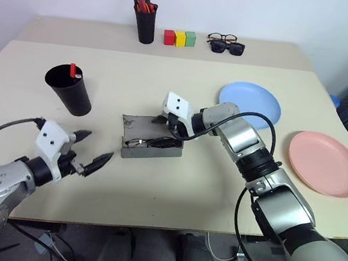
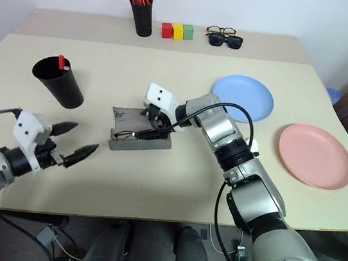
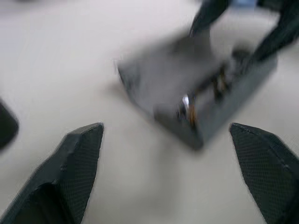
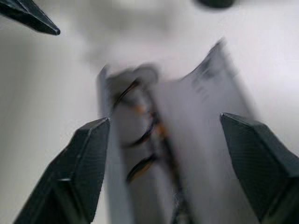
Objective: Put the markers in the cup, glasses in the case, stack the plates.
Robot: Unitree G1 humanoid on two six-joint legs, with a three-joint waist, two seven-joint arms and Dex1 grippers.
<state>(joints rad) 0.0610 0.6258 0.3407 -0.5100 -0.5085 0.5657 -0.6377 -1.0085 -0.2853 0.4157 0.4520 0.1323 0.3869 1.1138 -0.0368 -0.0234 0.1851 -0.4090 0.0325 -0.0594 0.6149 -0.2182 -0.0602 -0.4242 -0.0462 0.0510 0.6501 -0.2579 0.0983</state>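
From the head camera I see the grey case [image 1: 151, 141] lying open mid-bench with the wire glasses [image 1: 153, 143] inside its tray. My right gripper [image 1: 165, 121] sits at the case's far end, fingers spread, gripping nothing that I can make out. My left gripper [image 1: 92, 149] hovers just beside the case's near-left corner, fingers wide and empty. The black cup [image 1: 69, 90] stands well to the left with a red-capped marker [image 1: 73, 69] poking out; I cannot see the black-capped one. The blue plate [image 1: 250, 102] and pink plate [image 1: 325, 163] lie apart on the right side of the bench [image 1: 172, 189], unstacked.

The other head view agrees: the lid is raised and the glasses are down in the case.

In the left wrist view, both fingers [image 3: 77, 158] stand far apart with the case ahead between them, untouched.

In the right wrist view, the fingers [image 4: 84, 161] straddle the open case, frames visible below, nothing clamped.

I judge the glasses step nearly finished. Next I would push the lid down, steadying the case with the left, then go for the plates.
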